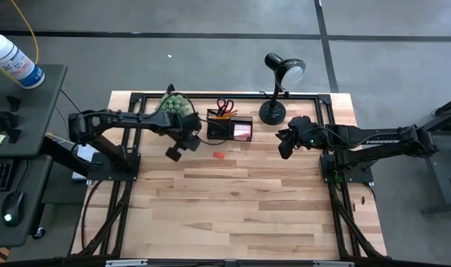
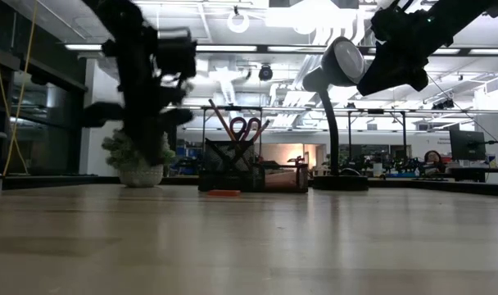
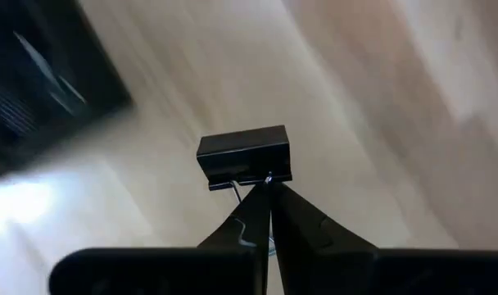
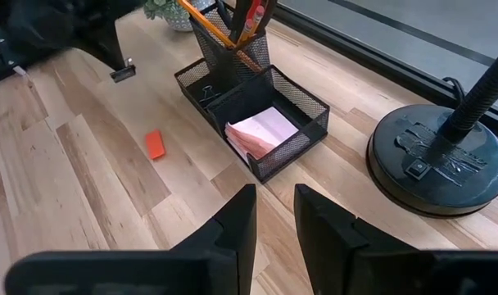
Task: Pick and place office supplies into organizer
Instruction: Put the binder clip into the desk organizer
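The wooden counter (image 1: pixel 233 208) carries the organizer (image 1: pixel 229 127) near its back edge, pink pad inside. The left claw (image 3: pixel 268 182) is clenched on a black binder clip (image 3: pixel 244 156), lifted beside it. The right claw (image 4: pixel 273 215), marked TROSSEN on its arm, hangs slightly parted, grasping nothing.

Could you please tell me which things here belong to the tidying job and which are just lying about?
Job: organizer, scissors, pencils, sticky notes, orange bit, binder clip in the left claw.
Lying about: lamp, plant, bottle.
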Controlling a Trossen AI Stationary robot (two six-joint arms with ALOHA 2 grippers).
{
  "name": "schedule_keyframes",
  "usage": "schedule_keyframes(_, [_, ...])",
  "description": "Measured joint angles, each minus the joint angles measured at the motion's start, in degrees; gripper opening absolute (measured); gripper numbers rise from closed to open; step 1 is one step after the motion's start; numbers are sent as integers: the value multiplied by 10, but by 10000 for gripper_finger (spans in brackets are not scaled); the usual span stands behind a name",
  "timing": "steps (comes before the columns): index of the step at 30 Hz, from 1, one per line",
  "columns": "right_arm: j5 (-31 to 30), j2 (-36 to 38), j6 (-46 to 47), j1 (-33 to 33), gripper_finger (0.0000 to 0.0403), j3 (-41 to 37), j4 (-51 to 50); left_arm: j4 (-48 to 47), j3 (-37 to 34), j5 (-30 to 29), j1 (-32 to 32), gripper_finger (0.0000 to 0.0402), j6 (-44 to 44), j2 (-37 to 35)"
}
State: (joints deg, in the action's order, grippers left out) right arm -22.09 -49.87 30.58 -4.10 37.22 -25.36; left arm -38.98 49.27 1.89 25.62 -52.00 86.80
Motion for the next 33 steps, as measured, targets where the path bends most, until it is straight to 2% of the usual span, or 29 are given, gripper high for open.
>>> schedule_keyframes(10, [0, 0, -10, 0, 78, 0, 0, 13, 129, -10, -5, 0, 36, 0])
schedule_keyframes(16, [0, 0, -25, 0, 78, 0, 0, 46, 153, 33, -6, 0, 78, 12])
schedule_keyframes(18, [0, 0, -27, 0, 78, 0, 0, 66, 153, 26, -14, 0, 97, 25])
schedule_keyframes(23, [0, 0, -28, 0, 78, 0, 0, 125, 153, -20, -38, 0, 127, 62])
schedule_keyframes(30, [4, 0, -27, 0, 78, 0, 0, 127, 154, -201, -77, 0, 150, 116])
schedule_keyframes(33, [5, 0, -26, 0, 78, 0, 0, 135, 153, -221, -81, 0, 165, 137])
